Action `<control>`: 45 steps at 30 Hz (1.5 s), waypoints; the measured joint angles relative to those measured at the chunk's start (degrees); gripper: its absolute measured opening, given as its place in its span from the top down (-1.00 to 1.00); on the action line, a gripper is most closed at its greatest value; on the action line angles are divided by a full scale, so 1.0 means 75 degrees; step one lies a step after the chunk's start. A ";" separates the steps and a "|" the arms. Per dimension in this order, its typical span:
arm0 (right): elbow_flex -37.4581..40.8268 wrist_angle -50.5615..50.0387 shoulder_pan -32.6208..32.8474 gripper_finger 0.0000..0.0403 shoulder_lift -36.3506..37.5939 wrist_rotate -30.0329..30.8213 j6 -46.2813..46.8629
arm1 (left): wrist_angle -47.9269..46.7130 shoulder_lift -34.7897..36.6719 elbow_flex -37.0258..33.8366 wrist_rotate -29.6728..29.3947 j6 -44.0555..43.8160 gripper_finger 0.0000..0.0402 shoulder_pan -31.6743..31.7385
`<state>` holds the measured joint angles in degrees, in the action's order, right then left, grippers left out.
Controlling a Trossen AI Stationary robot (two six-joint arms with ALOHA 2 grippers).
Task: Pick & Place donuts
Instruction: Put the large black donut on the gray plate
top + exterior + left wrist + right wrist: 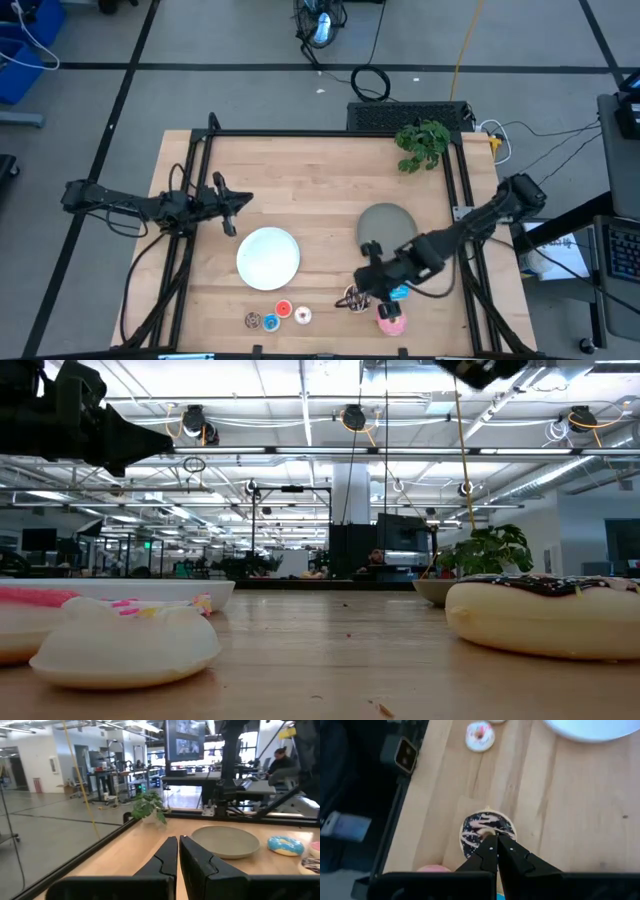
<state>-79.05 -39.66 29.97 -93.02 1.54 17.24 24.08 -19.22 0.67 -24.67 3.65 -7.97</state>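
Note:
The chocolate-sprinkled donut (352,297) lies flat on the wood near the table's near edge, and it fills the middle of the right wrist view (486,831). My right gripper (368,276) (496,841) is shut and hangs above it; the low view shows this donut (545,615) with nothing on it. The blue donut (398,292) and the pink frosted donut (390,320) lie just right of it. Four mini donuts lie in front of the white plate: brown, blue (262,321), red (283,310) and whitish (302,316). My left gripper (231,207) (178,854) waits shut at the table's left.
The white plate (268,257) sits left of centre and the grey plate (386,224) right of centre. A small green plant (422,143) stands at the far right corner. A black frame (300,133) borders the table. Bare wood lies between the plates and the far edge.

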 joint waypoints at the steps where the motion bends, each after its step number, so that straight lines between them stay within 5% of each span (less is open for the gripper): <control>1: 0.0000 0.0009 -0.0068 1.00 -0.0073 -0.0160 -0.0115 | 0.0003 0.0000 0.0000 -0.0005 -0.0008 0.87 0.0000; 14: 0.0003 0.0386 -0.0395 0.93 -0.0992 -0.0225 -0.0559 | -0.0006 0.0000 0.0000 0.0012 0.0013 0.87 0.0000; 22: 0.0003 0.0400 -0.0401 0.31 -0.1196 -0.0564 -0.0437 | -0.0006 0.0000 0.0000 0.0021 0.0039 0.87 0.0000; 30: 0.0006 0.0755 -0.0398 -0.18 -0.1190 0.0263 -0.0562 | -0.0114 -0.0003 0.0000 0.0018 0.0021 0.87 0.0000; 45: 0.0847 0.1440 -0.0381 -0.27 -0.1187 0.0386 -0.0394 | -0.0205 -0.0001 0.0000 0.0019 0.0099 0.87 0.0002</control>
<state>-72.69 -28.86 27.11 -101.93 4.43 14.29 22.54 -19.23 0.67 -24.53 4.39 -7.96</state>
